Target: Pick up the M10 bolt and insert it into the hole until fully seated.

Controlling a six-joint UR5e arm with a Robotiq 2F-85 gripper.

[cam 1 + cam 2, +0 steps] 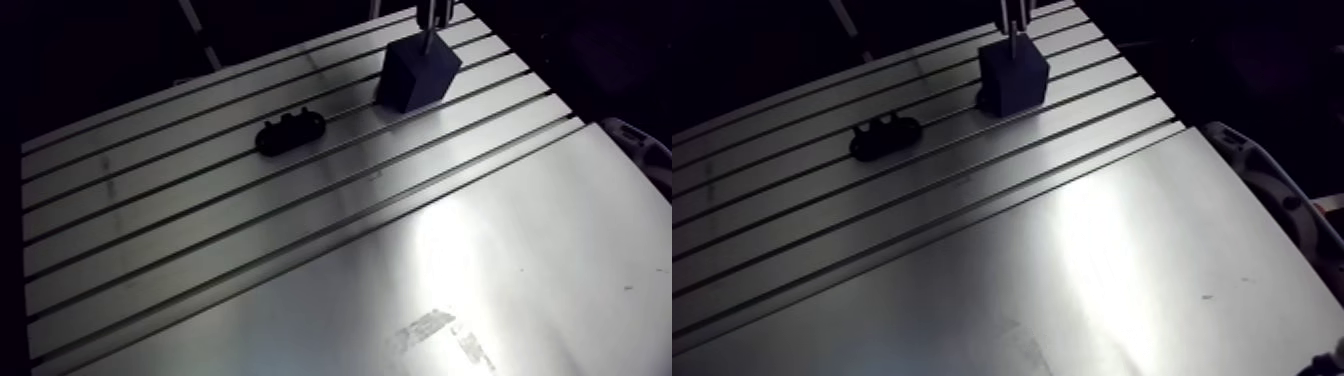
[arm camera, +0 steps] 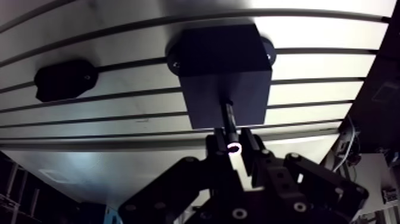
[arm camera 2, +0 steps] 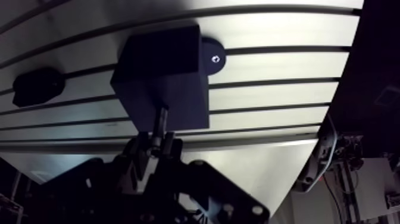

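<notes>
in the wrist view the gripper (image 2: 234, 149) pointed straight down at the table, its black body filling the near edge. its two fingers (image 2: 255, 148) were drawn in and clamped on the head end of the m10 bolt (image 2: 228, 119), one on either side. the bolt's head showed as a small bright ring between the fingertips.

the bolt stood upright, in line with the gripper. a short length of dark shank ran from the fingertips down to the top face of the dark block (image 2: 220, 65). the shank met that face on the half nearer the gripper; how deep it went in could not be told. the block sat square under the gripper, with a round base flange (image 2: 269, 50) carrying a screw showing past its far corner.

under the block lay the slotted aluminium table (image 1: 450, 250), brightly lit. to one side of the block, well apart from it, a small black lobed part (image 1: 290, 130) lay flat across the slots.

in the arm view the wrist came down from above at the far end of the table, with only pale finger tips showing over the block.
</notes>
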